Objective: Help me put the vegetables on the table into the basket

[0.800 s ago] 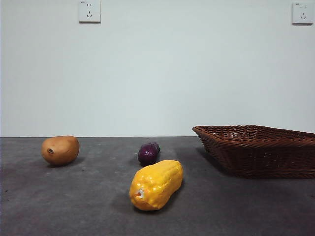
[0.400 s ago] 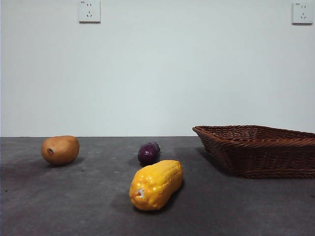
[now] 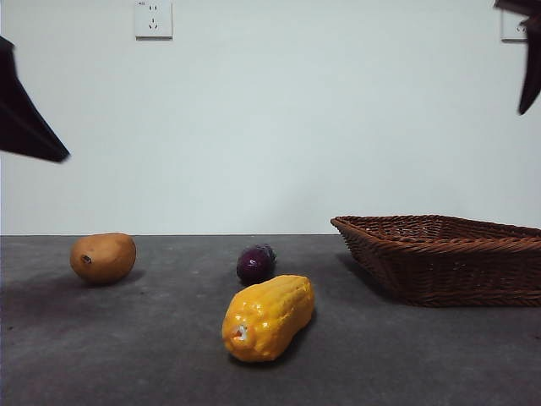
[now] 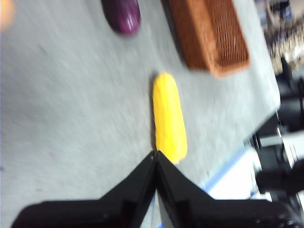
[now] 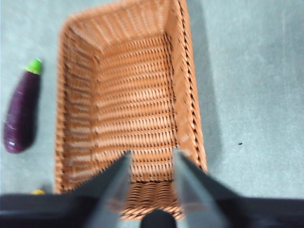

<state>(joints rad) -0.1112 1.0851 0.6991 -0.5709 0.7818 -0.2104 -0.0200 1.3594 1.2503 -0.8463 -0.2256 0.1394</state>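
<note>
On table: bumpy yellow corn, brown potato; left claw together, right claw apart.

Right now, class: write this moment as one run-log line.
left hand shut, in air left of corn | right hand open, above basket | potato, eggplant, corn on table | basket holds nothing

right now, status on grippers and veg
Left gripper shut, in air left of corn. Right gripper open over empty basket. Potato, eggplant on table. Nothing blocking.
</note>
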